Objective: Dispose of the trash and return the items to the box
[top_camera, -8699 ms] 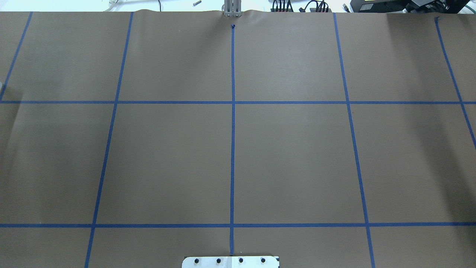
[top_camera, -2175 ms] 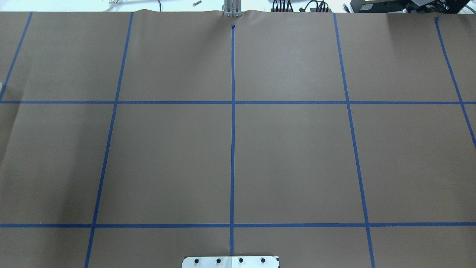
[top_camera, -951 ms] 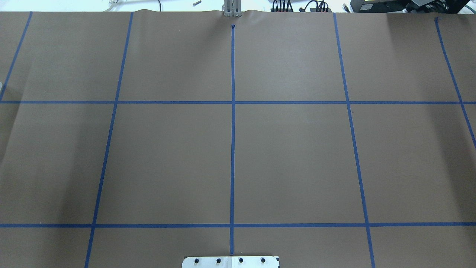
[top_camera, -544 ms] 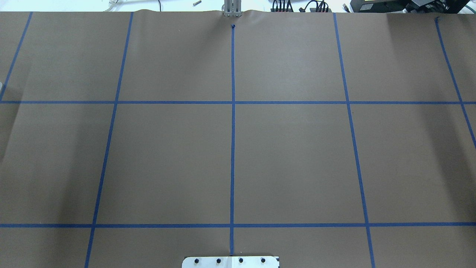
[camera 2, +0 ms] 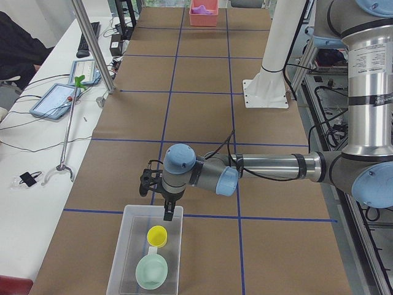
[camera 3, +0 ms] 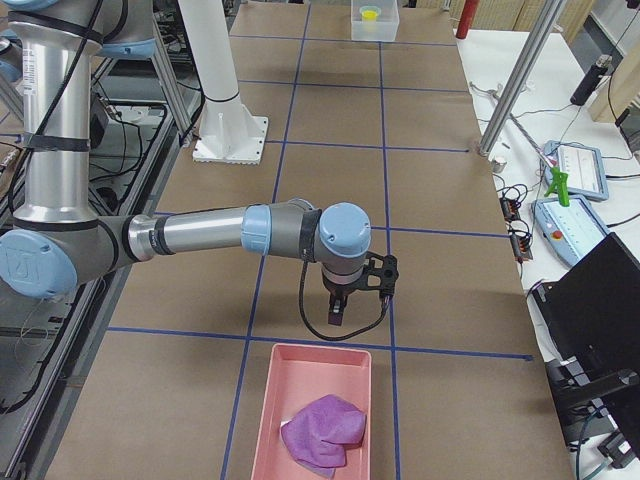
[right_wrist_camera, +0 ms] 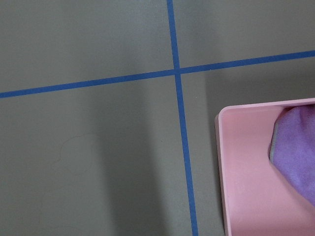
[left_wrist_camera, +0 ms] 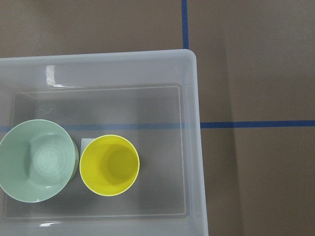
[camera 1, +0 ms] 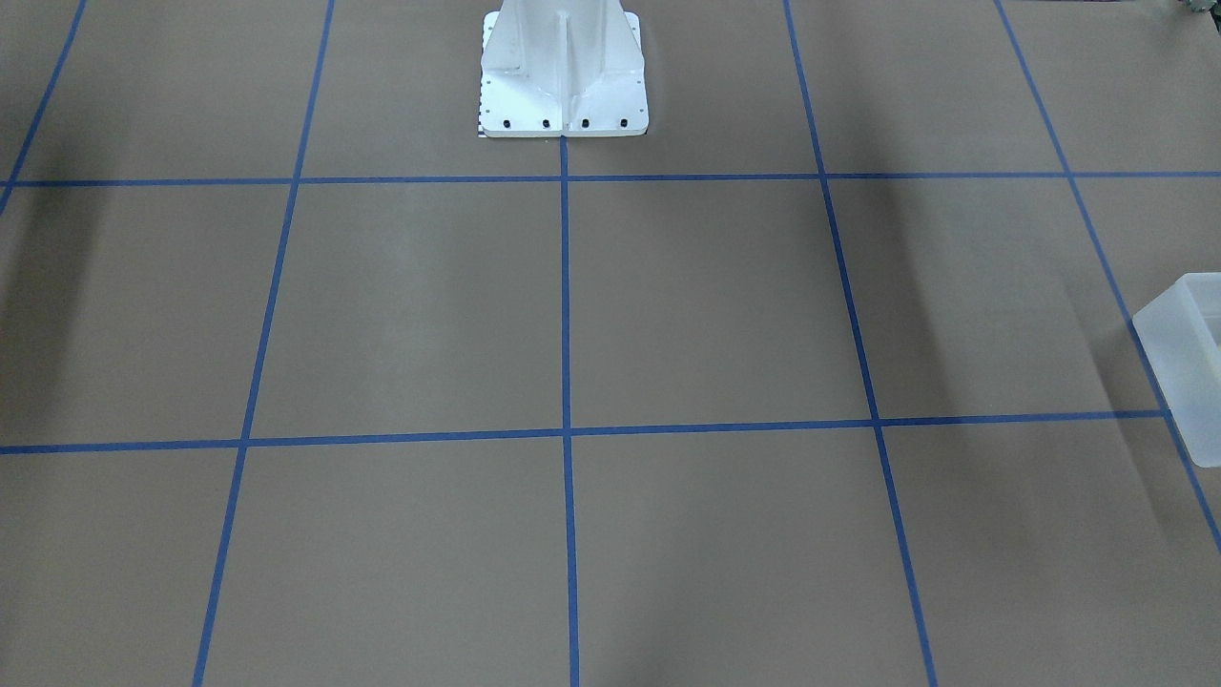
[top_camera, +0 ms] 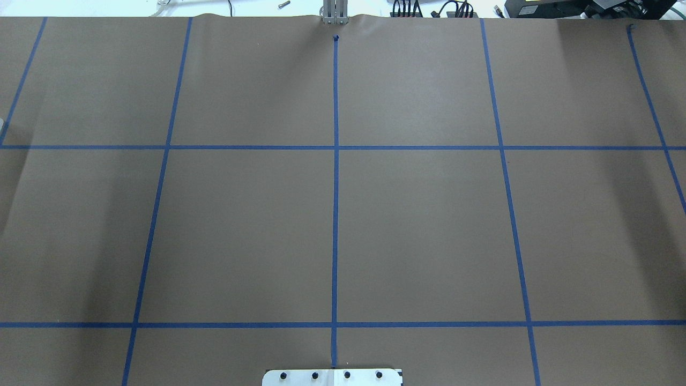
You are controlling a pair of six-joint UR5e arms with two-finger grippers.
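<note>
The frosted white box (camera 2: 131, 258) stands at the table's left end. In it stand the yellow cup (camera 2: 158, 235) and the mint-green bowl (camera 2: 151, 271), both upright. The left wrist view looks straight down on the box (left_wrist_camera: 194, 147), the cup (left_wrist_camera: 109, 164) and the bowl (left_wrist_camera: 37, 160). My left gripper (camera 2: 167, 212) hangs over the box's near rim; I cannot tell whether it is open or shut. My right gripper (camera 3: 336, 318) hangs just before a pink tray (camera 3: 268, 410) at the right end; I cannot tell its state either. A corner of the box (camera 1: 1188, 363) shows in the front view.
The pink tray holds a crumpled purple wad (camera 3: 322, 430), also seen in the right wrist view (right_wrist_camera: 295, 152) inside the tray (right_wrist_camera: 231, 172). The white pedestal (camera 1: 563, 76) stands at the robot's side. Brown paper with blue tape lines (top_camera: 335, 161) covers the table.
</note>
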